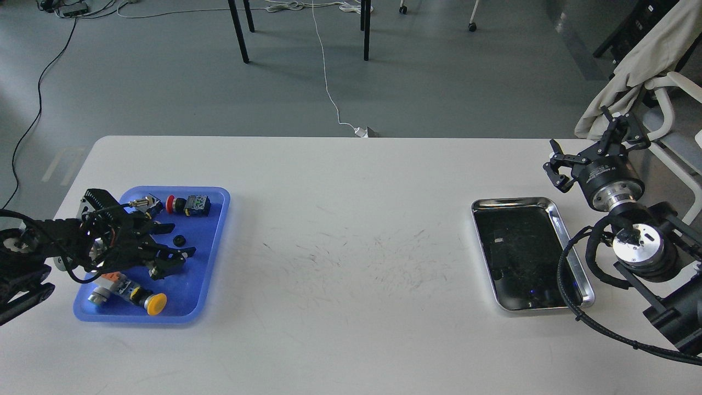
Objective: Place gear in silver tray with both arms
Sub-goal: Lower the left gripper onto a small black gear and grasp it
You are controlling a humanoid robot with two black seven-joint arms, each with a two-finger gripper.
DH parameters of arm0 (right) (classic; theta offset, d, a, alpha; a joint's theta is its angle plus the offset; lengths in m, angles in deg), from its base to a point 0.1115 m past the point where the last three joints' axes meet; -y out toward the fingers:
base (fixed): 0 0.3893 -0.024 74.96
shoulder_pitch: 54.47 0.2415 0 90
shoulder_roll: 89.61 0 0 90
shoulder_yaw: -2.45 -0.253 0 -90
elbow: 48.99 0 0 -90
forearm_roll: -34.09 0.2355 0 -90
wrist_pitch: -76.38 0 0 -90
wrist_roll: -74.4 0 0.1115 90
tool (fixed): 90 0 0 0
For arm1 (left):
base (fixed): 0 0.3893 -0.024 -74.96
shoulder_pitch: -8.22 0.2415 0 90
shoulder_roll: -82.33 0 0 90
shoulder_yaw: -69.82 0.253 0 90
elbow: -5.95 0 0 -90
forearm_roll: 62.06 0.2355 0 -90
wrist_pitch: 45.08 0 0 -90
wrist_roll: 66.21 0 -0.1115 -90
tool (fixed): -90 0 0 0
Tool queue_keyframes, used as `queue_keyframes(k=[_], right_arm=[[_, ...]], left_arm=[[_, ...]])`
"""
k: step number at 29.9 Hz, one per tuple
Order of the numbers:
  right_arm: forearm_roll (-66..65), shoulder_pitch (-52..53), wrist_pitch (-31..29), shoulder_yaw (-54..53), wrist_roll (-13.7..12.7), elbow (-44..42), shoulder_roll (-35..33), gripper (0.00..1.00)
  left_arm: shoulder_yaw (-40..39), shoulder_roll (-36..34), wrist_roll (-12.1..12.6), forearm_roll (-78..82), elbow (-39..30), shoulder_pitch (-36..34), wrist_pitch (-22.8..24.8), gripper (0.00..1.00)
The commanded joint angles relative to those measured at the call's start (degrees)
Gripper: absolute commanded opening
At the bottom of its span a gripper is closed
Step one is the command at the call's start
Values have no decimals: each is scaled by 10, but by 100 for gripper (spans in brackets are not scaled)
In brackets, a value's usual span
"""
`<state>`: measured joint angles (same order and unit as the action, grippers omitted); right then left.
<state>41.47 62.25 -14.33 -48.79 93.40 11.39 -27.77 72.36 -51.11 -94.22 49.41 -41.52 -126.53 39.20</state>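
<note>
A small black gear (178, 240) lies in the blue tray (216, 230) at the left, just beyond my left gripper (176, 260). That gripper hangs low over the blue tray with its two fingers apart and nothing between them. The silver tray (515, 202) sits at the right of the table, and its dark bottom holds nothing. My right gripper (584, 148) is open and empty, raised past the silver tray's far right corner.
The blue tray also holds a red-capped button switch (186, 204), a yellow-capped button part (129, 293) and a small metal sensor (143, 201). A chair with a cloth (641, 60) stands beside the table's right end. My right arm's cable (570, 291) crosses the silver tray's right rim.
</note>
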Motion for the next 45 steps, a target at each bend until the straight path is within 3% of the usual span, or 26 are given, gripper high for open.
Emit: queue_keyframes(k=[1, 22, 27, 33, 45], right_arm=[[0, 0, 0, 0, 1, 0, 1, 99], [-9, 0, 1, 1, 1, 0, 1, 99], [-11, 0, 1, 1, 0, 0, 0, 99], [-11, 0, 0, 1, 0, -2, 1, 99], [-25, 0, -1, 2, 0, -17, 9, 99]], left_arm=[[4, -1, 0, 1, 2, -3, 0, 48], [15, -1, 0, 4, 7, -2, 0, 27], [16, -1, 0, 5, 7, -2, 0, 14], [16, -3, 0, 6, 4, -4, 0, 10], [11, -38, 0, 1, -22, -31, 15, 10]])
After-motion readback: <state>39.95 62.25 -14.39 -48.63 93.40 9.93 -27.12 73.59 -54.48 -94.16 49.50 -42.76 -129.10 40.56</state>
